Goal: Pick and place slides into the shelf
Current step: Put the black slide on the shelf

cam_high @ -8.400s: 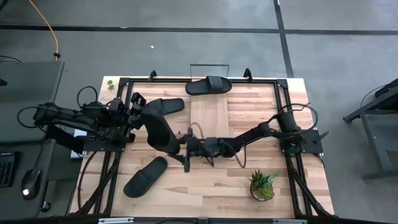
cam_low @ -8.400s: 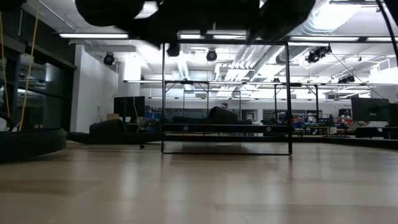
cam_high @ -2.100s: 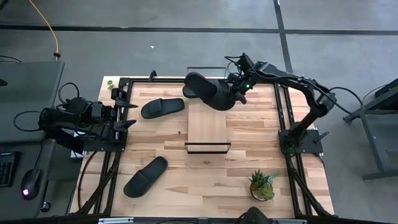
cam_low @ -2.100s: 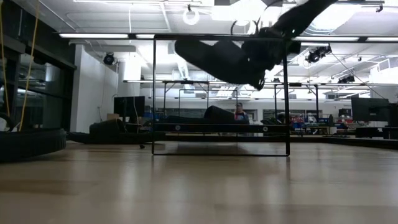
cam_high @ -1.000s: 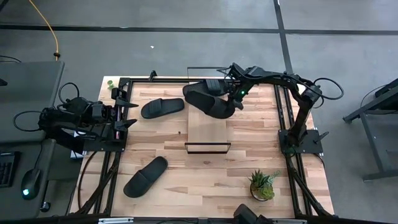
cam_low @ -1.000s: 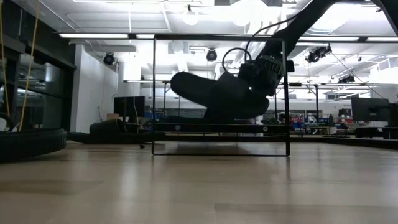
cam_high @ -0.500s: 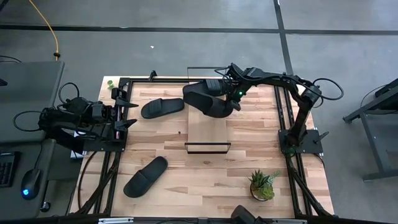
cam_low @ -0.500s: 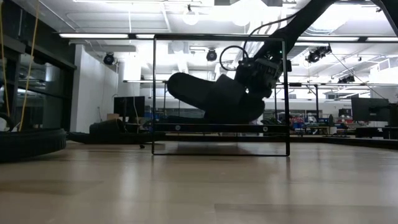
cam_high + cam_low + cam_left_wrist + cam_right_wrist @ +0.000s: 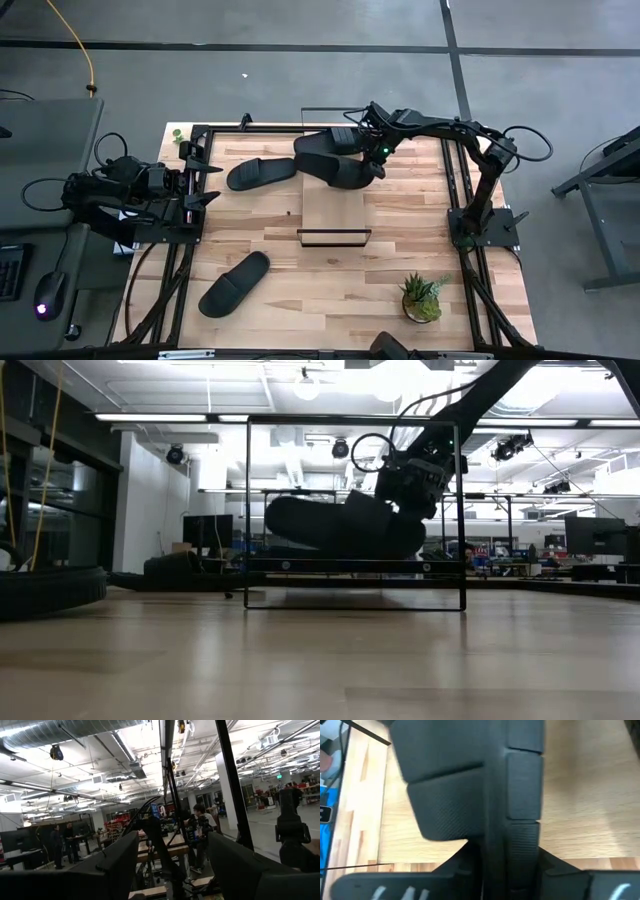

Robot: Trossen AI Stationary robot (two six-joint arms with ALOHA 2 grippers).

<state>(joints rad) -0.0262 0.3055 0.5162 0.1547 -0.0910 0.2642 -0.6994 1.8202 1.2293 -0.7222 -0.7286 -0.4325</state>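
Observation:
The shelf (image 9: 335, 208) is a light plank with black wire rails at its near and far ends. One black slide (image 9: 338, 138) lies across its far end. A second slide (image 9: 332, 168) lies almost level just in front of it, sole on the plank, with my right gripper (image 9: 372, 157) shut on its right end. Two more slides rest flat on the table: one (image 9: 262, 172) left of the shelf, one (image 9: 234, 283) near the front left. My left gripper (image 9: 207, 181) waits open at the table's left edge. My right gripper pinches the slide's end nearest the table's right edge (image 9: 520, 837) between its two fingers. The fingers (image 9: 408, 488) slant down onto it from the right and above. The slide (image 9: 330, 525) lies nearly level on the shelf, stretching toward the table's left.
A small potted plant (image 9: 424, 297) stands near the table's front right. Black frame rails (image 9: 455, 180) run along the table's sides. The shelf's near wire rail (image 9: 355, 592) stands upright in front of the held slide. Bare wood lies between the shelf and the plant.
My right gripper has sunk a little toward the shelf's far end. The slide it holds, tilted with its left end high a second ago, has tipped down and now lies almost level on the plank.

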